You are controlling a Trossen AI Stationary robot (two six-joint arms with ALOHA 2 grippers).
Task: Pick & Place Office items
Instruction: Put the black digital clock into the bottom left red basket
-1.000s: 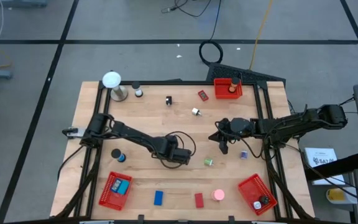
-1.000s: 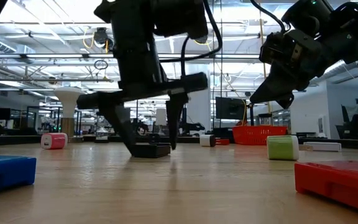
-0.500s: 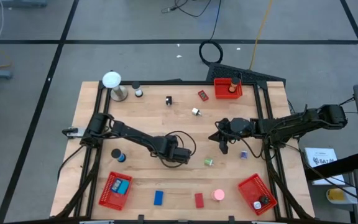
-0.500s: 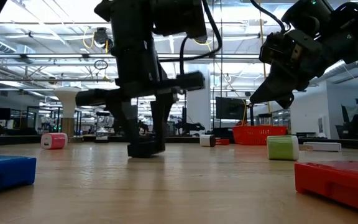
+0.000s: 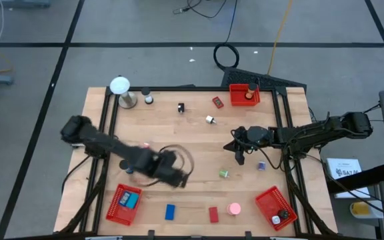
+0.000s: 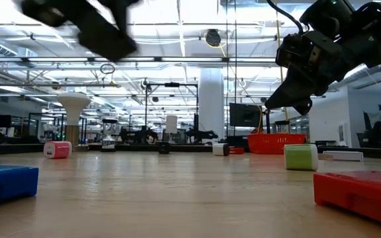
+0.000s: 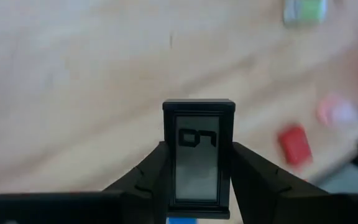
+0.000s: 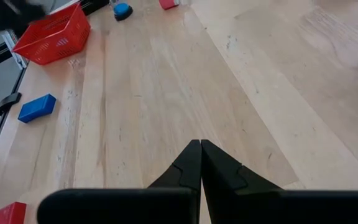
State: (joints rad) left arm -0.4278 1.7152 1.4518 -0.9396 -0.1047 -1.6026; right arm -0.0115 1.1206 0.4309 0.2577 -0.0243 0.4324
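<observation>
Left gripper [image 7: 197,180] is clamped on a small black timer [image 7: 198,152], lifted above the table [image 7: 73,93], gripped by its flat sides. It looks light, rigid, maybe slick. Right gripper [image 8: 201,163] sits closed, empty.

Counter [image 5: 199,143] middle open; left arm [image 5: 122,157] blocks front-left, red basket [image 5: 125,203] beneath it, right end effector [image 5: 239,159] hangs mid-right.

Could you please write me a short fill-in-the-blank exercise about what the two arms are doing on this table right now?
1. The left end effector is shut on a small black ____ with a display.
2. The right end effector hangs over the table with its fingers ____.
3. The blue block lies beside a ____ block.

Missing words: timer; shut; red
</observation>
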